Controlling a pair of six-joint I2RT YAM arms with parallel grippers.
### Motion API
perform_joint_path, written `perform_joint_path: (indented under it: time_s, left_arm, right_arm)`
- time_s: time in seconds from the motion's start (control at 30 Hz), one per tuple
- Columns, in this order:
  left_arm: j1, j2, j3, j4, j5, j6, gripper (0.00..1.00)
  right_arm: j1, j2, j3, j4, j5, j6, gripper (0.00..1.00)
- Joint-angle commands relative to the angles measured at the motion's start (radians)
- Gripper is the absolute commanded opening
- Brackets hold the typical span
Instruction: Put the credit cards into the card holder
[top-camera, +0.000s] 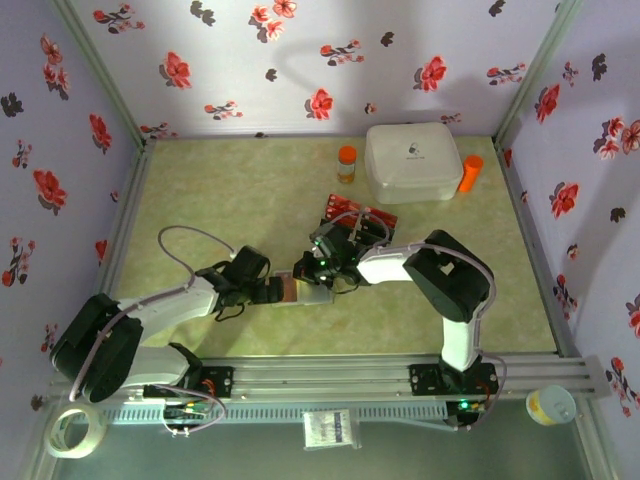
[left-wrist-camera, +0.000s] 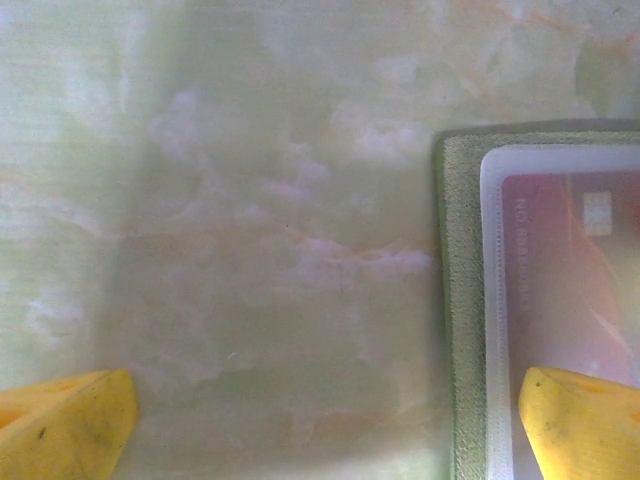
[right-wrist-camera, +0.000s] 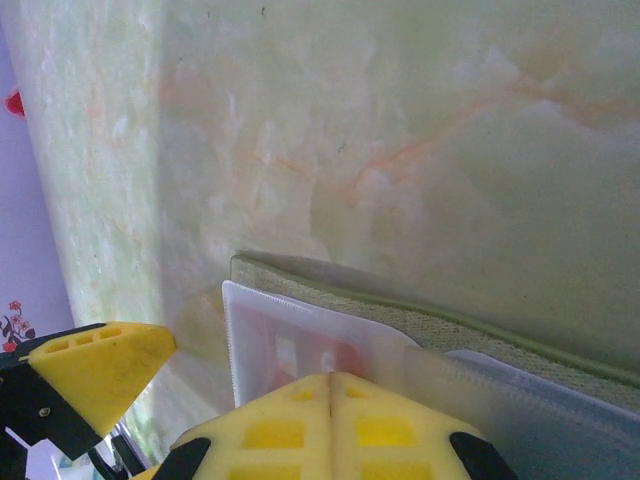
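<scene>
Lying beneath closed right tool (right-wrist-camera: 330, 392), card holder (right-wrist-camera: 335, 287), left tool (left-wrist-camera: 325, 425) straddling edge

Two bottles (top-camera: 346, 163), one box (top-camera: 412, 162), perhaps three cards (top-camera: 357, 213).

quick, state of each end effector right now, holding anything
left end effector: open wide, empty, straddling the card holder edge.
right end effector: shut, no card visibly pinched.

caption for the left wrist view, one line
Open left hand straddles the edge of the card holder, a red card inside
</scene>
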Motion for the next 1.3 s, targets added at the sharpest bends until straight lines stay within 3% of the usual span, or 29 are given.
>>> perform_joint_path:
  time_s: [0.0,0.5,0.7,1.27]
  left_arm:
    - [-0.004,0.014,0.016,0.019,0.045,0.008,1.0]
    - [-0.009,0.093,0.021,0.058,0.065,0.01,1.0]
    - [-0.01,0.106,0.002,0.056,0.045,0.016,1.0]
    - [-0.009,0.13,0.028,0.037,0.029,0.052,1.0]
  right_arm:
    - [0.014,0.027,0.01,-0.041,-0.005,-0.024,0.0]
    - [0.012,-0.004,0.004,-0.043,0.004,-0.021,0.0]
    - [-0.005,-0.074,0.001,-0.118,0.03,-0.069,0.09]
    - [-0.112,-0.321,-0.202,-0.299,0.19,-0.2,0.09]
